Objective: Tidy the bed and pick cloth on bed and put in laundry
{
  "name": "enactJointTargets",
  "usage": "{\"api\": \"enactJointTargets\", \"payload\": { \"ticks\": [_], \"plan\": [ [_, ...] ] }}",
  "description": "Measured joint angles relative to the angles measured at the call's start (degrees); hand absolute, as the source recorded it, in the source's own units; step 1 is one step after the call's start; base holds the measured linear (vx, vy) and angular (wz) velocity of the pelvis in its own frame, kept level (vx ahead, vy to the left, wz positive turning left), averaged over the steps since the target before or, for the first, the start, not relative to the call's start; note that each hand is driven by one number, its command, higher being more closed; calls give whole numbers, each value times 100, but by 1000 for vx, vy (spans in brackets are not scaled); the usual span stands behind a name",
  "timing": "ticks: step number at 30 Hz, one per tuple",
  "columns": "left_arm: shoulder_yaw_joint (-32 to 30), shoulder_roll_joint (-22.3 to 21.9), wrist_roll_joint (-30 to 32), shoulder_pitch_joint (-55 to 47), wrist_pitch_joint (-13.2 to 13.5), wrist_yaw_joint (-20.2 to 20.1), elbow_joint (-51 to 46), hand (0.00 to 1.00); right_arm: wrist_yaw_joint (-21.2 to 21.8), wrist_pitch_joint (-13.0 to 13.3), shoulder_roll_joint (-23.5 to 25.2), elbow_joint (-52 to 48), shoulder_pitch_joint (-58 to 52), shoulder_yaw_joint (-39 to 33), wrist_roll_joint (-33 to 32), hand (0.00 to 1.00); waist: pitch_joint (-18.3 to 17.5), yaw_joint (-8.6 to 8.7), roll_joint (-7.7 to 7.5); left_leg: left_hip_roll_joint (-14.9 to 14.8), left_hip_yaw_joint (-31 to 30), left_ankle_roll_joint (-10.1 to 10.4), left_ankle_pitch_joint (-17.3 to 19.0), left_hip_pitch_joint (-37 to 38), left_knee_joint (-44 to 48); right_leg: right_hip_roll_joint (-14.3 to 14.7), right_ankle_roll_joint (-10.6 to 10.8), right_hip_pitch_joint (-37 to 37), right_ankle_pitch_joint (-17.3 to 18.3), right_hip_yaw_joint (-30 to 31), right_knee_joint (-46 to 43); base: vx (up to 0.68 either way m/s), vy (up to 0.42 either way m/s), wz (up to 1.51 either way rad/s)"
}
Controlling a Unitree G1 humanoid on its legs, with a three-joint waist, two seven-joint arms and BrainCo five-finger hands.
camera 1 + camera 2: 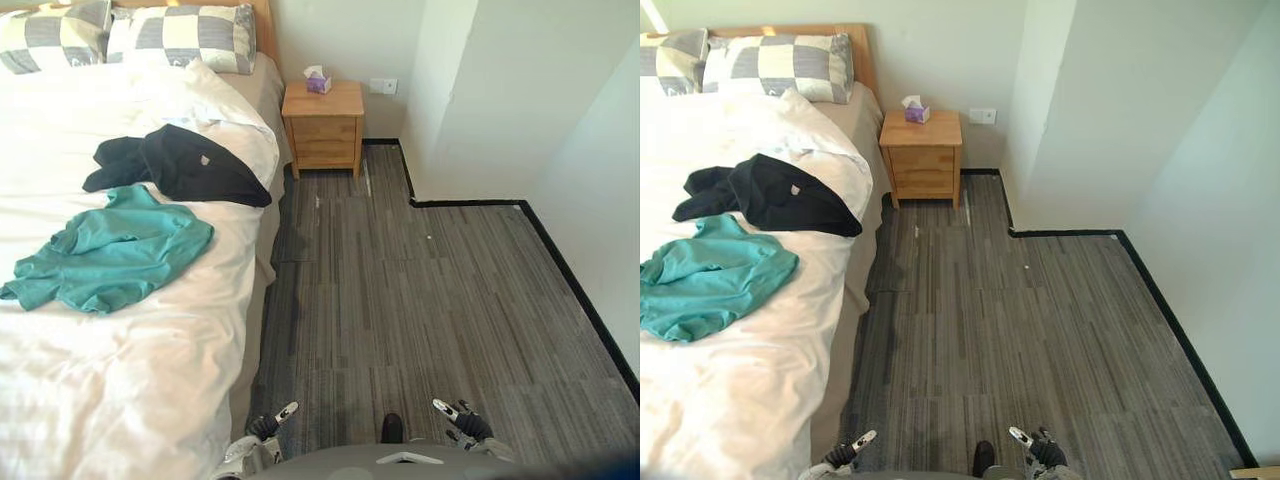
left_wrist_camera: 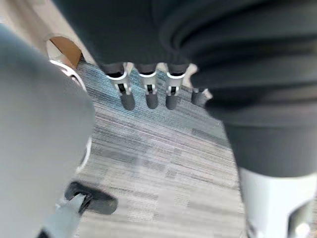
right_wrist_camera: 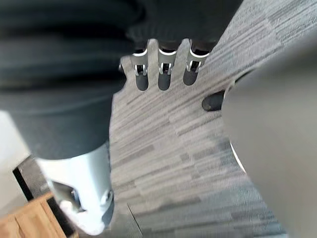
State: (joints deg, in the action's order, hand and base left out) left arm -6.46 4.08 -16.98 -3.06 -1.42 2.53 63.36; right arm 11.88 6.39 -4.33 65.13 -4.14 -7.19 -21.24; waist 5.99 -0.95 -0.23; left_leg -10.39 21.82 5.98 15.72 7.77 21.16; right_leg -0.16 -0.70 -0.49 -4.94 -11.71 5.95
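Left robot hand [image 1: 268,425]: low at the near edge, over the floor [image 1: 430,300] just beside the bed [image 1: 130,400]; fingers [image 2: 128,96] straight and loose, holding nothing.
Right robot hand [image 1: 462,418]: near edge too, further right, over the floor; fingers [image 3: 163,77] straight, empty.
Teal shirt [image 1: 115,250]: crumpled on the bed's white cover, towards its right side.
Black top [image 1: 185,165]: just beyond the teal shirt and touching it (one end reaches the bed's right edge).
Pillows [image 1: 185,35]: two checked ones at the far head of the bed.
Nightstand [image 1: 323,125]: wooden, far, right of the bed against the wall, a tissue box [image 1: 318,80] on top.
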Motion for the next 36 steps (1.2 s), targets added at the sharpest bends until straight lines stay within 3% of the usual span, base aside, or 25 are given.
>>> {"api": "enactJointTargets", "payload": {
  "ticks": [1, 2, 3, 4, 5, 7, 10, 11, 14, 18, 19, 20, 21, 22, 23, 24, 25, 27, 29, 31, 32, 33, 34, 35, 36],
  "plan": [
    [-92, 35, -1, -47, 40, 42, -151, 0, 143, 0, -23, -2, 43, 60, 14, 0, 60, -28, -26, -312, -21, -101, -74, -484, 1128, 103, 25, 43, 246, -34, 4, 48, -211, -53],
    [-270, -19, -35, -64, 67, 39, -148, 0, 200, 13, -116, -32, 137, 140, 17, 0, 133, -145, 275, -828, -316, -282, -308, -1013, 2210, 326, -142, 33, 454, -163, -478, 107, -152, -60],
    [-357, -38, -53, -67, 109, 38, -179, 0, 204, 16, -187, -74, 155, 159, 15, 0, 169, -163, 307, -915, -532, -248, -525, -1231, 2785, 301, -282, -108, 629, -300, -1233, 179, -107, -66],
    [-481, -2, -39, -74, 153, 47, -290, 0, 190, 30, -209, -96, 86, 162, 11, 0, 294, -163, 260, -848, -888, -172, -1056, -1531, 3458, 283, -282, -83, 1034, -127, -1451, 237, -79, -84],
    [-541, -20, -48, -122, 105, 36, -275, 0, 188, 26, -220, -75, 113, 153, 10, 0, 313, -235, 222, -610, -1348, -50, -974, -1755, 3811, 335, -328, 57, 1037, 164, -1357, 228, -82, -93],
    [-561, -15, -41, -171, 102, 39, -254, 0, 256, 30, -140, -70, 158, 80, 13, 0, 357, -267, 176, -201, -1335, -56, -301, -1922, 3131, 228, -330, 193, 930, 479, -1075, 205, -42, -111],
    [-601, -36, -40, -274, 101, 39, -238, 0, 329, 17, -139, -94, 111, 88, 13, 0, 369, -226, 182, -13, -1052, -119, -169, -1851, 1600, 167, -223, 370, 854, 657, -814, 199, 36, -58],
    [-754, -59, -55, -276, 76, 36, -238, 0, 349, 15, -115, -152, 98, 109, 14, 0, 398, -187, 171, 31, -960, -146, -339, -1848, 331, 164, -188, 525, 879, 749, -675, 226, 80, -16],
    [-1094, -127, -202, -292, 69, 32, -245, 0, 342, 78, -113, -252, 74, 342, 7, 0, 564, -204, 81, 10, -703, -128, -1109, -1991, -871, -24, -38, 809, 1088, 791, -607, 299, 134, -5],
    [-1161, -182, -268, -316, 45, 21, -87, 0, 283, 213, -176, -314, 19, 456, 9, 0, 600, -204, 180, -262, -215, -174, -1864, -2179, -1267, -193, 295, 1129, 1532, 893, -639, 406, 263, -4],
    [-1051, -64, -273, -315, 26, 6, -52, 0, 238, 209, -146, -240, 63, 453, 11, 0, 571, -242, 97, -108, -82, -414, -2074, -2179, -1032, -437, 354, 1211, 1738, 936, -687, 292, 197, -13],
    [-977, 22, -274, -363, 9, 0, -49, 0, 220, 204, -102, -167, 110, 444, 12, 0, 533, -272, 3, 23, -4, -564, -1804, -2205, -855, -620, 384, 1204, 1859, 932, -703, 526, 325, -22],
    [-799, 114, -268, -343, -41, 5, -9, 0, 214, 185, -64, -36, 215, 441, 19, 0, 464, -270, -119, 160, 77, -688, -1423, -2286, -575, -809, 439, 964, 1913, 922, -1500, 558, 274, -9],
    [-692, 190, -243, -221, -136, 15, 49, 0, 196, 171, -46, -36, 254, 421, 18, 0, 451, -233, -153, 371, 105, -818, -1145, -2222, -428, -1050, 764, 614, 1965, 893, -2689, 662, 329, -2],
    [-625, 221, -222, -222, -183, 19, 55, 0, 197, 148, -48, -38, 271, 394, 19, 0, 451, -218, -169, 486, 108, -888, -1054, -2133, -402, -1183, 846, 441, 1915, 909, -3220, 632, 298, 31],
    [-436, 309, -200, -234, -207, 29, 70, 0, 191, 117, -44, -38, 275, 311, 18, 0, 463, -156, -222, 735, 108, -953, -853, -1843, -418, -1459, 964, 81, 1566, 936, -4335, 506, 235, 33],
    [-293, 347, -203, -240, -213, 36, 75, 0, 166, 155, -65, -101, 272, 259, 16, 0, 479, -130, -238, 902, 100, -981, -674, -1493, -498, -1722, 932, -227, 1158, 880, -5288, 497, 210, 29],
    [-69, 359, -207, -228, -187, 39, 78, 0, 142, 160, -101, -118, 326, 185, 11, 0, 531, -171, -172, 966, -2, -975, -522, -940, -640, -1846, 765, -501, 1279, 535, -5990, 478, 143, 18],
    [164, 412, -214, -227, -170, 44, 88, 0, 156, 174, -83, -108, 402, 192, -2, 0, 576, -130, -87, 936, -217, -952, -447, -414, -998, -1730, 739, -664, 1644, 36, -5828, 452, 60, 43],
    [242, 419, -243, -160, -181, 46, 105, 0, 198, 277, -77, -117, 419, 191, -47, 0, 607, -78, -24, 672, -454, -944, -278, -29, -1195, -1239, 631, -919, 1820, -395, -4691, 510, -77, 66],
    [246, 421, -265, -171, -193, 41, 113, 0, 199, 344, -78, -116, 434, 192, -121, 0, 649, -29, 4, 487, -647, -840, -199, 158, -1340, -825, 599, -1147, 1589, -533, -3359, 429, -110, 70],
    [241, 431, -269, -177, -202, 40, 115, 0, 199, 372, -73, -118, 440, 197, -180, 0, 669, -9, -13, 451, -703, -803, -187, 237, -1422, -708, 590, -1232, 1312, -536, -2724, 436, -151, 72],
    [228, 462, -271, -195, -210, 38, 116, 0, 198, 424, -46, -125, 417, 197, -249, 0, 673, -6, -64, 459, -783, -732, -172, 329, -1545, -633, 737, -1355, 817, -535, -1792, 489, -226, 62],
    [137, 510, -271, -216, -215, 37, 112, 0, 184, 563, 33, -191, 360, 175, -375, 0, 713, -5, -226, 595, -864, -562, -95, 485, -1625, -741, 895, -1739, 456, -471, -1113, 612, -293, 58],
    [61, 515, -271, -217, -218, 38, 112, 0, 176, 603, 56, -267, 365, 170, -447, 0, 756, 2, -275, 643, -912, -491, -12, 600, -1632, -812, 909, -1862, 428, -451, -1063, 560, -287, 54]
  ]
}}
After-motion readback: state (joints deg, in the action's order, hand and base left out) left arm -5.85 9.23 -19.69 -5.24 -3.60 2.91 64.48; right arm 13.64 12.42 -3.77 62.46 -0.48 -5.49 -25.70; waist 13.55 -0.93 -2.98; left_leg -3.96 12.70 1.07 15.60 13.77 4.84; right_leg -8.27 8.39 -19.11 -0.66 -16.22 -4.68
